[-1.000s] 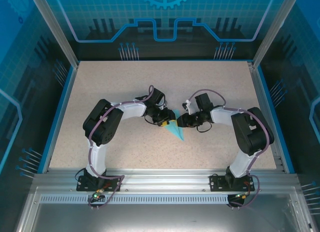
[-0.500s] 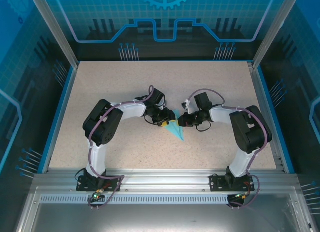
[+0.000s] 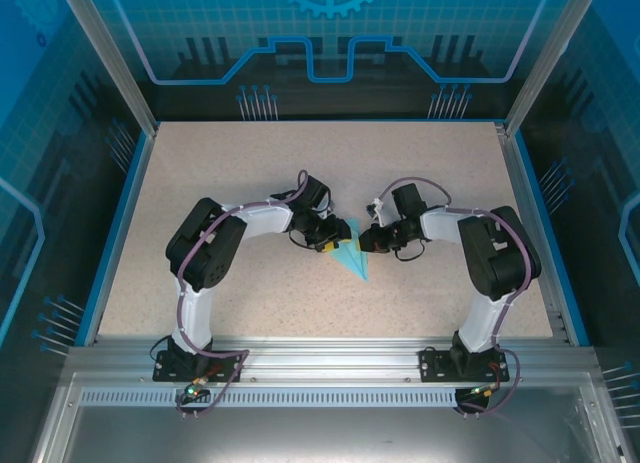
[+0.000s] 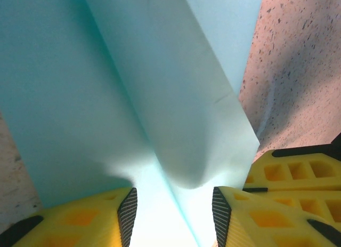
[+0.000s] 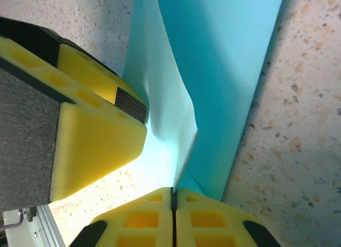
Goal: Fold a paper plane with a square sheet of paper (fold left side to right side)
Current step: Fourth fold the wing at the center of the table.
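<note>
1 light-blue paper plane lies mid-table between 2 grippers, nose toward the arm bases: left gripper jaws apart, straddling its raised fold; right gripper fingers pressed together, pinching a flap edge.

"What colour is that paper plane?"

"Light blue, nearly cyan. Plain, no print, and paler where light comes through the folds."

"And the table?"

"Beige with fine dark and reddish speckles, inside a bright blue rim."

"The arms?"

"The left arm and right arm have black joints, white links and purplish cables. The left gripper has yellow fingers with black cross-hatched pads. The right gripper is the same yellow."

"The back wall?"

"Translucent blue, with a fine grid, a gear and lighter blue outlines."
</note>
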Controlling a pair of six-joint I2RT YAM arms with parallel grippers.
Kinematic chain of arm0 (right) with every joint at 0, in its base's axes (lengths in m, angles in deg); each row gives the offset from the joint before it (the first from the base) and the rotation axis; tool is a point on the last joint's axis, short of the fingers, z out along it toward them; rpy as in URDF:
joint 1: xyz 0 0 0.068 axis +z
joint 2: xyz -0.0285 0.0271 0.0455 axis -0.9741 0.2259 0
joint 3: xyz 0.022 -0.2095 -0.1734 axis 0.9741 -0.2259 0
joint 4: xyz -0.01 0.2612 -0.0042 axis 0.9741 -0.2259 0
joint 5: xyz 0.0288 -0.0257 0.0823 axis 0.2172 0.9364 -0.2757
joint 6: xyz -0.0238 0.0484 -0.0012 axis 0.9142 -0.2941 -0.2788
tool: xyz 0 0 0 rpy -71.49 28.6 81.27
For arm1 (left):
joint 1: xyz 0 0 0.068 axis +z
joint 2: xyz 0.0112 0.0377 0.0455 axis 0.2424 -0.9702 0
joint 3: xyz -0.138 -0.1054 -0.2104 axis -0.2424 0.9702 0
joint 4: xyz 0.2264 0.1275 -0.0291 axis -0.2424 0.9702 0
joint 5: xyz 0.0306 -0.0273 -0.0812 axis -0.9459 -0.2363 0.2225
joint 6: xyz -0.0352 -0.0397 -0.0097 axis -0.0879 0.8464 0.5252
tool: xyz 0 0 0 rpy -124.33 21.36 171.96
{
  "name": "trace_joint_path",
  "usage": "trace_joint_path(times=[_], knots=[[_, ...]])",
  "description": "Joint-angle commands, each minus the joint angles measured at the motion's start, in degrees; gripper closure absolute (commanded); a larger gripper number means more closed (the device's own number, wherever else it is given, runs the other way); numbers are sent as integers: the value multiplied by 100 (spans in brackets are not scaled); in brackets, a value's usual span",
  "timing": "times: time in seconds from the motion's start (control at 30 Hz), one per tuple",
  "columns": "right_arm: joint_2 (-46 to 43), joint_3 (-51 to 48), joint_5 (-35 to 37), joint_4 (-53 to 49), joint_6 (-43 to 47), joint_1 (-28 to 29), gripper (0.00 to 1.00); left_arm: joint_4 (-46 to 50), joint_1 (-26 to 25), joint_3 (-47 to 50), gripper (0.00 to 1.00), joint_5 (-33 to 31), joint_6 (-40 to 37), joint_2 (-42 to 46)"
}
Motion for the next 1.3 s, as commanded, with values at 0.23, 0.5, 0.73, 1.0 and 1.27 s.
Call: trace_joint_path(times=[0.23,0.5,0.73,1.0,1.27], knots=[[129,112,-70,-300,148,-167,93,366,-64,35,53,-308,32,-300],[246,180,78,-405,192,-171,91,363,-61,42,53,-308,40,-301],[339,234,88,-441,219,-162,90,357,-65,48,53,-308,41,-287],[432,322,230,-608,184,-167,90,366,-74,44,53,-307,40,-291],[485,374,305,-706,162,-167,91,381,-71,23,53,-321,32,-310]])
